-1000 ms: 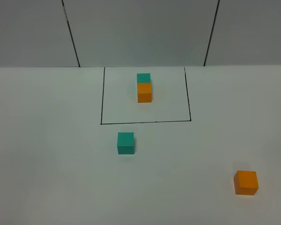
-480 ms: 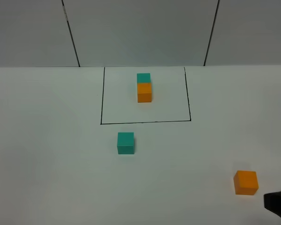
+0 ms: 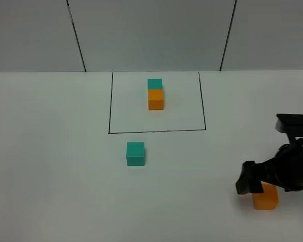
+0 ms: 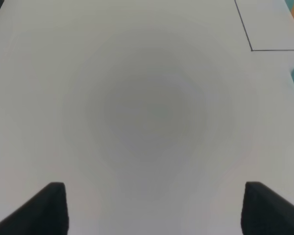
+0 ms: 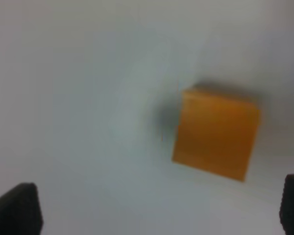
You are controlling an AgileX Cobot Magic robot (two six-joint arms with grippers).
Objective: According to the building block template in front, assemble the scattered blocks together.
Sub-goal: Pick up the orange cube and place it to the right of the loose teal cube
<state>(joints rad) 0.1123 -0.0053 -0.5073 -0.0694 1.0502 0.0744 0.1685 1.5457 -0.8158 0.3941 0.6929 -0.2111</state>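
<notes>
Exterior high view: right tool (image 3: 262,182), jaws wide and empty, hovers over the orange cube (image 3: 265,199) at lower right (teal cube (image 3: 135,154) sits mid-frame). Left tool (image 4: 152,210) gapes empty too.

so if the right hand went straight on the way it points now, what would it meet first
Most likely the loose orange cube: it lies ahead of the open right hand, off-centre toward one finger. How far above it the hand is, I cannot tell.
</notes>
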